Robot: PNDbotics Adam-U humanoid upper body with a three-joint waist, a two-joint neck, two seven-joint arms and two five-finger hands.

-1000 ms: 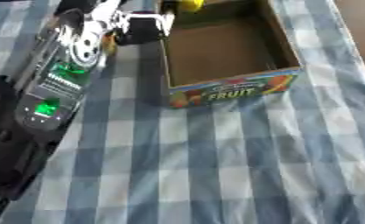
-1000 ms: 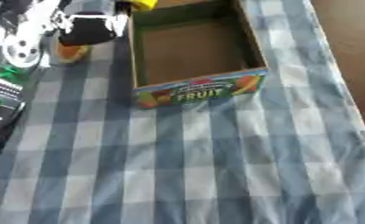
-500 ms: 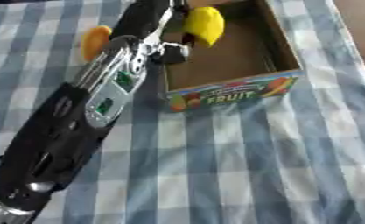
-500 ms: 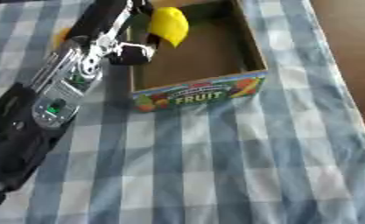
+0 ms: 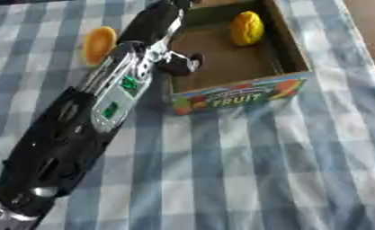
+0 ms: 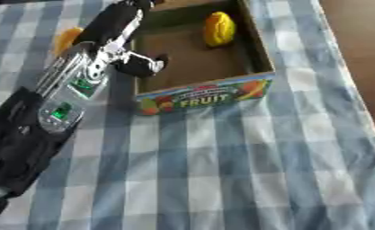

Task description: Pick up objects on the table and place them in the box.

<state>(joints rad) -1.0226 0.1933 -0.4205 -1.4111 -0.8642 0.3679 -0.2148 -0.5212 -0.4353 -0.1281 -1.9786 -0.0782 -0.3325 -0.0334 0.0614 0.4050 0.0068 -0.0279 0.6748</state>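
Yellow fruit [image 5: 247, 28] sits inside the box [image 5: 292, 54] near its far wall, so your next target is the orange piece [image 5: 99, 39] on the checked cloth [image 5: 245, 170], just left of your left arm [image 5: 104, 112]. Your left hand [image 5: 165, 8] is over the box's left wall; its fingers are spread open. No right hand in sight
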